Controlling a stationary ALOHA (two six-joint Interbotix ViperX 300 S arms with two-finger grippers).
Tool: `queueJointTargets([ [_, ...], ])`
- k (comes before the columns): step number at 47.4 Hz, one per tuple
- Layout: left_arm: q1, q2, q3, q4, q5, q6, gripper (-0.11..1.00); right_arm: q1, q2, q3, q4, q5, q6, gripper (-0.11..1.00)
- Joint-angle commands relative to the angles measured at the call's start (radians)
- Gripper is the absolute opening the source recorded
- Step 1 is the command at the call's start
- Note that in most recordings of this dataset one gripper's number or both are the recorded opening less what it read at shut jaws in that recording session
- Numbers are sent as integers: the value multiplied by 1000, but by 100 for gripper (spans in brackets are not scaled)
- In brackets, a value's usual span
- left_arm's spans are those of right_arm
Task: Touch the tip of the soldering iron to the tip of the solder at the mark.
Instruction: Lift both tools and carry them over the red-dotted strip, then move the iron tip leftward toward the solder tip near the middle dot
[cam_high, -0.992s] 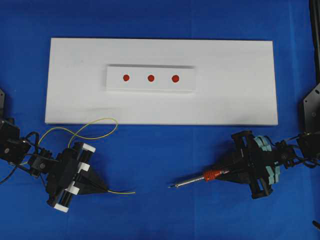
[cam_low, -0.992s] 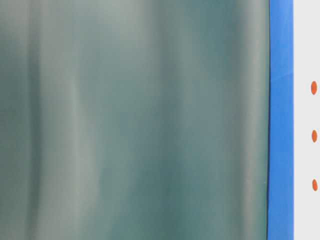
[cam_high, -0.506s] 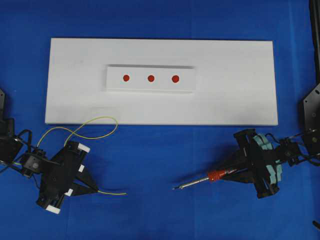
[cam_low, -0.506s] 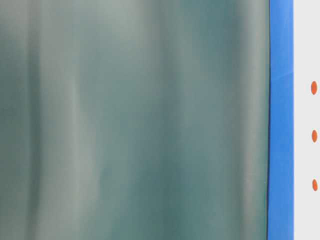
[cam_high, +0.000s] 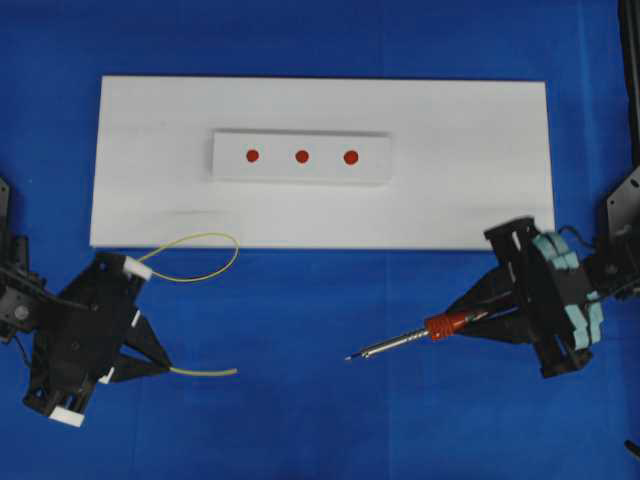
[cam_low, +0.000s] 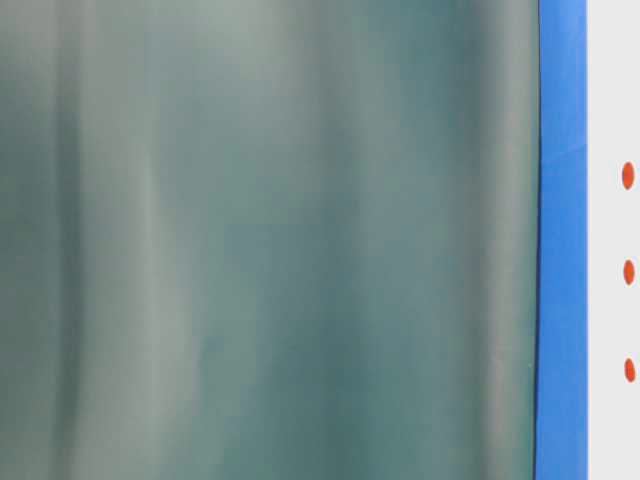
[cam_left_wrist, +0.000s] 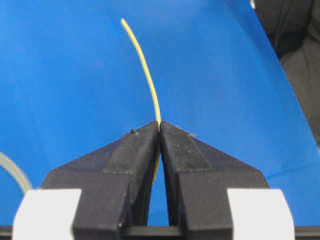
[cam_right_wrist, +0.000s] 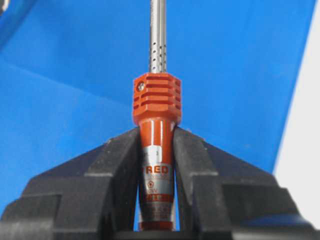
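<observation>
**A:** Overhead view first: blue table cover (cam_high: 320, 420), with the long white board (cam_high: 480, 170) lying across the top. A smaller white block (cam_high: 300, 172) sits on it carrying three red marks (cam_high: 301, 156) in a row. What are the arms doing?

**B:** Both sit below the board, well apart, each pointing in toward the middle. The left gripper (cam_high: 165, 369) is low on the left, angled to the right. The right gripper (cam_high: 478, 316) is out at the right edge, aimed left and slightly down the picture.

**A:** And the jaws?

**B:** The left wrist view shows the left pair pressed together on the solder (cam_left_wrist: 145, 70), the yellow wire sticking straight out from the tips over the blue cover. Overhead, its free end pokes right, and a loose loop curls behind the gripper up to the board's near edge.

**A:** The right side?

**B:** Clamped on the soldering iron (cam_right_wrist: 157, 125) by its red-orange handle, silver shaft pointing away. Overhead, its tip hangs over blue cover, clear of the solder's tip and well short of the marks.

**A:** Table-level view?

**B:** Mostly a blurred grey-green surface; a blue strip and three red marks show at the right edge.
</observation>
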Motion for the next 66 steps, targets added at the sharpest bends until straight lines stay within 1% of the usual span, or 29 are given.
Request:
queueJointTargets([
  [1,49,-41,-64,6,91,-15,3,-48,-54,-61,-8,104,-11,6],
  [5,110,-51,-98,11,169,-25,3,-112,-69,-92,-26,184,-12,6],
  [7,155,-48,-112,12,213,-25,3,-149,-71,-107,-38,221,-12,6],
  [9,192,-43,-124,12,242,-23,3,-195,-67,-126,-52,258,-12,6],
  [14,290,-28,-141,12,304,-20,3,-273,-46,-160,-77,316,-12,6],
  [22,414,-9,-158,12,354,-18,3,-377,18,-210,-121,371,-12,6],
  [25,449,0,-160,14,368,-15,3,-416,55,-232,-132,385,-12,6],
  [32,529,41,-160,15,391,-15,3,-468,129,-287,-153,417,-12,6],
  [37,561,75,-161,17,407,-15,3,-489,181,-324,-170,437,-11,6],
  [42,577,106,-164,17,417,-14,3,-500,213,-348,-173,443,-11,6],
  [52,577,115,-173,18,431,-6,3,-502,239,-374,-175,456,-12,6],
  [66,577,143,-204,18,431,-6,3,-502,241,-376,-175,454,-12,6],
])
